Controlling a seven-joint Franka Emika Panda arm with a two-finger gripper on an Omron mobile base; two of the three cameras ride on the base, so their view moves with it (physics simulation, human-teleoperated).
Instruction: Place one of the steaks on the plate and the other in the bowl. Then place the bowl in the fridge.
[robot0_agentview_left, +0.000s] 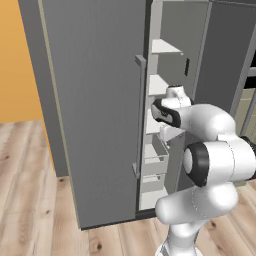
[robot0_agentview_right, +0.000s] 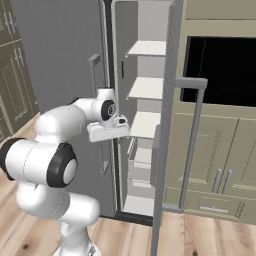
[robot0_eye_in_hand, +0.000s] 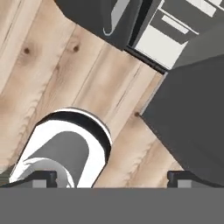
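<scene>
The gripper (robot0_eye_in_hand: 112, 175) points down at the wooden floor (robot0_eye_in_hand: 65, 65), fingers wide apart and empty. The arm is folded at mid-frame in the base views, the hand level with the fridge (robot0_agentview_left: 95, 115) opening. Swinging forward, it could clip the open door (robot0_agentview_right: 167, 125) at the right of the frame. The white shelves (robot0_agentview_right: 147, 89) sit beyond; bowl, plate and steaks aren't visible here.

fridge (robot0_agentview_right: 65, 55): door open, white shelves (robot0_agentview_right: 147, 88) | tool (robot0_agentview_right: 107, 134): just outside
</scene>
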